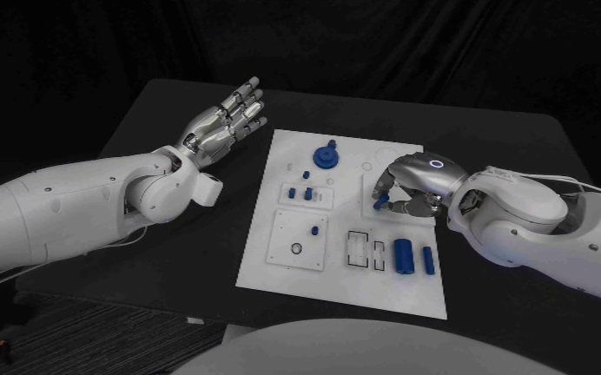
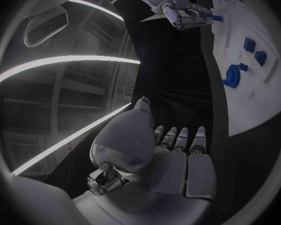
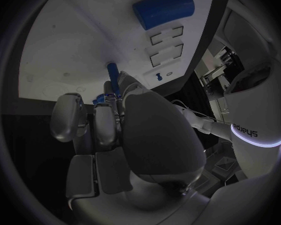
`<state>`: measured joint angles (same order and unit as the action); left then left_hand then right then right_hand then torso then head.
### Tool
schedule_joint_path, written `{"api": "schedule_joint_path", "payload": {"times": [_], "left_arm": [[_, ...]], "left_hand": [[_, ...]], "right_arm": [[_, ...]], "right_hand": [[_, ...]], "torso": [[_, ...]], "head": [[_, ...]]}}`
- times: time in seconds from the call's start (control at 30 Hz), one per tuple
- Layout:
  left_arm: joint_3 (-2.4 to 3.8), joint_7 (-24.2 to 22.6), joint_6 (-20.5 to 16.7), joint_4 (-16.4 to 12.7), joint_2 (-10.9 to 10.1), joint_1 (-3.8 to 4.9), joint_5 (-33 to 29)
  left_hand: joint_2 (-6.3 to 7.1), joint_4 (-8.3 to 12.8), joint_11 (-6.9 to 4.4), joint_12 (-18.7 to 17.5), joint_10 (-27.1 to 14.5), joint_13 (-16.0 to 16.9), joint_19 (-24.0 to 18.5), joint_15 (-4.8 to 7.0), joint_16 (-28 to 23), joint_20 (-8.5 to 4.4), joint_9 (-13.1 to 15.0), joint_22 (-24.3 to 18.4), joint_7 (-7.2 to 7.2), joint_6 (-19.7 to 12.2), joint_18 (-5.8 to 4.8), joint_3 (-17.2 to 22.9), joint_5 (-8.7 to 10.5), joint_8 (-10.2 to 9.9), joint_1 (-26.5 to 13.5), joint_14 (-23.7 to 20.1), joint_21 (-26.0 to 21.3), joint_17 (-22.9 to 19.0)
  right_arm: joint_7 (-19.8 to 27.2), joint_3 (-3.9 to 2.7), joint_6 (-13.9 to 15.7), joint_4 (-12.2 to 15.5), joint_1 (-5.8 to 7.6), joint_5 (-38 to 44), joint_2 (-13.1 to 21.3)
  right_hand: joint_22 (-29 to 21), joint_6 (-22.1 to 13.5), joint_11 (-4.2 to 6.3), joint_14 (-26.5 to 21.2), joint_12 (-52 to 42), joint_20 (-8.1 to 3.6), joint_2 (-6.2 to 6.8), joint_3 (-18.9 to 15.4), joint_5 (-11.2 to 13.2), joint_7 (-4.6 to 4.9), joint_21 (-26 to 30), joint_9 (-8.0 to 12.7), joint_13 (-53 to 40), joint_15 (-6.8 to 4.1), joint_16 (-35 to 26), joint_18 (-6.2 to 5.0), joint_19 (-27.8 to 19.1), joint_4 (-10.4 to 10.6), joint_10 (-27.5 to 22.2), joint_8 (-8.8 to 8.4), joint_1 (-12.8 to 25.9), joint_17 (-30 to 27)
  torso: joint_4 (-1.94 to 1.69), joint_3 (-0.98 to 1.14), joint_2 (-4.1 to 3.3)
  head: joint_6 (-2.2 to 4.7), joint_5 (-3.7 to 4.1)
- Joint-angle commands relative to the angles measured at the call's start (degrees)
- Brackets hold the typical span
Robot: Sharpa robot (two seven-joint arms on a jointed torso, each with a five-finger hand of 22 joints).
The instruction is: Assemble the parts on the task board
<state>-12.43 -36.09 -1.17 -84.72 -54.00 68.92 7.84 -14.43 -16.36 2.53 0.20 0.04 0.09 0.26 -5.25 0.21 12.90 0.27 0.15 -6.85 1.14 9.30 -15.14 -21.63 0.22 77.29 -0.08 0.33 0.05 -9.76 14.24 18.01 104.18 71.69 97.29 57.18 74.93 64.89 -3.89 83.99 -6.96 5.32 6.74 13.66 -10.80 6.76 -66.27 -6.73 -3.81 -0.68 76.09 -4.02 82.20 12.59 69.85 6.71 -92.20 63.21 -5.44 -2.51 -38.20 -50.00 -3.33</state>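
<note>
Black table [image 1: 163,119] under a dark backdrop, with the white task board [image 1: 288,219] at its middle.
The left hand [image 1: 226,123] hovered released, fingers spread, left of the board; the right hand [image 1: 407,188] pinched a small blue part [image 1: 379,203] over the board's right side, near 2 blue cylinders [image 1: 403,254].

White task board [image 1: 345,288] flat mid-table, small blue parts [image 1: 403,254] scattered across it (one gear-shaped [image 1: 326,157]).
</note>
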Motion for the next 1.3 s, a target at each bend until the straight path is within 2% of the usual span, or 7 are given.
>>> {"api": "schedule_joint_path", "payload": {"times": [0.03, 0.2, 0.43, 0.57, 0.83, 0.97, 1.3], "left_arm": [[0.05, -0.35, 0.55, -0.12, 0.01, -0.07, -0.19], [0.05, -0.20, 0.54, -0.06, 0.05, -0.07, -0.19], [0.05, -0.28, 0.42, -0.04, -0.30, -0.08, -0.19], [0.05, -0.90, -0.19, 0.00, -0.51, -0.08, -0.19], [0.04, -0.92, -0.20, 0.06, -0.43, -0.08, -0.19], [0.04, -0.87, -0.29, 0.12, -0.38, -0.09, -0.19], [0.04, -0.47, 0.20, 0.69, 0.13, -0.09, -0.19]], "left_hand": [[0.02, -0.03, 0.37, -0.20, -0.04, -0.09, -0.06, -0.44, -0.21, 0.34, 0.05, 0.07, 0.30, 0.00, 0.98, 0.45, -0.22, 0.13, 0.57, 0.08, -0.14, -0.05], [0.02, -0.09, 0.40, -0.20, -0.04, -0.09, -0.05, -0.49, -0.21, 0.42, 0.08, 0.08, 0.61, 0.11, 0.98, 0.45, -0.24, 0.17, 0.58, 0.08, -0.13, -0.05], [-0.04, -0.16, 0.41, -0.20, -0.04, -0.09, -0.05, -0.47, -0.21, 0.44, 0.07, 0.08, 0.80, 0.10, 0.98, 0.46, -0.21, 0.16, 0.56, 0.08, -0.13, -0.05], [-0.11, -0.32, -0.04, -0.20, -0.04, -0.09, -0.09, 0.08, -0.21, 0.23, 0.07, 0.03, 1.09, 0.08, 0.97, 0.27, 0.09, 0.15, 0.15, 0.08, -0.17, -0.05], [-0.14, -0.31, -0.27, -0.20, -0.04, -0.09, -0.11, 0.30, -0.21, 0.05, 0.07, 0.01, 1.12, 0.09, 0.96, 0.21, 0.10, 0.15, 0.03, 0.08, -0.19, -0.05], [-0.28, -0.31, -0.30, -0.20, -0.04, -0.09, -0.09, 0.31, -0.21, 0.03, 0.07, 0.03, 1.26, 0.10, 0.96, 0.26, 0.06, 0.15, 0.01, 0.08, -0.17, -0.05], [-0.82, -0.27, -0.21, -0.20, -0.04, -0.09, -0.08, 0.19, -0.21, 0.06, 0.07, 0.05, 1.56, 0.10, 0.97, 0.53, -0.14, 0.15, 0.09, 0.08, -0.15, -0.05]], "right_arm": [[0.72, -0.07, 4.52, 1.66, 1.59, 0.30, 0.86], [0.79, -0.07, 4.51, 4.37, 4.01, 0.31, 1.36], [1.49, -0.07, 2.31, 5.65, 4.90, 2.55, -3.11], [2.24, -0.07, 0.92, 4.95, 4.73, 4.87, -7.38], [4.03, -0.08, -0.16, 0.95, 1.50, 8.46, -15.56], [4.88, -0.08, -1.10, -1.39, 0.22, 9.04, -18.36], [5.47, -0.10, -1.60, -3.60, -2.94, 9.94, -21.60]], "right_hand": [[9.16, 0.29, 0.64, 0.90, 0.34, -0.49, -0.18, 0.67, 0.16, -0.02, -0.54, -0.10, 0.00, -0.56, 0.00, -0.46, -0.02, -0.25, 1.03, 0.06, -0.80, 0.22], [9.20, 0.28, 0.63, 0.93, 0.37, -0.50, -0.19, 0.73, 0.09, 0.00, -0.69, -0.10, 0.00, -0.56, 0.04, -0.43, 0.03, -0.31, 1.06, 0.02, -0.89, 0.30], [9.24, 0.00, 0.56, 1.02, 0.64, -0.47, 0.14, 0.58, -0.10, 0.05, -0.83, -0.04, 0.00, -0.49, 0.13, -0.38, 0.09, 0.11, 1.23, -0.34, -0.25, 0.50], [9.27, 0.01, 0.60, 1.07, 0.72, -0.49, 0.17, 0.68, -0.42, 0.03, -0.93, -0.04, 0.01, -0.52, 0.19, -0.37, 0.13, 0.05, 1.28, -0.40, -0.36, 0.60], [9.31, 0.05, 0.75, 1.25, 0.83, -0.61, 0.53, 1.07, -1.94, 0.03, -1.11, -0.01, -0.06, -0.67, 0.34, -0.36, 0.26, -0.42, 2.05, -0.70, -0.77, 0.92], [9.32, 0.24, 0.82, 1.27, 0.84, -0.66, 0.60, 1.19, -2.37, -0.01, -1.15, -0.04, -0.09, -0.73, 0.32, -0.35, 0.28, -0.56, 2.33, -0.70, -0.84, 0.90], [9.29, 0.25, 0.80, 1.27, 1.16, -0.73, 0.84, 1.55, -3.78, 0.05, -1.06, -0.01, -0.04, -0.75, 0.26, -0.37, 0.25, -0.93, 2.46, -0.94, -1.02, 0.87]], "torso": [[-0.04, -0.07, 0.02], [0.11, -0.14, 0.03], [0.50, -0.05, 0.02], [-0.05, 0.15, 0.04], [-0.66, 0.22, 0.16], [-0.42, 0.19, 0.19], [-0.69, 0.45, -0.04]], "head": [[0.00, -0.20], [0.00, -0.91], [0.00, -2.66], [0.00, -2.60], [0.00, -3.55], [0.00, -4.41], [0.00, -4.54]]}}
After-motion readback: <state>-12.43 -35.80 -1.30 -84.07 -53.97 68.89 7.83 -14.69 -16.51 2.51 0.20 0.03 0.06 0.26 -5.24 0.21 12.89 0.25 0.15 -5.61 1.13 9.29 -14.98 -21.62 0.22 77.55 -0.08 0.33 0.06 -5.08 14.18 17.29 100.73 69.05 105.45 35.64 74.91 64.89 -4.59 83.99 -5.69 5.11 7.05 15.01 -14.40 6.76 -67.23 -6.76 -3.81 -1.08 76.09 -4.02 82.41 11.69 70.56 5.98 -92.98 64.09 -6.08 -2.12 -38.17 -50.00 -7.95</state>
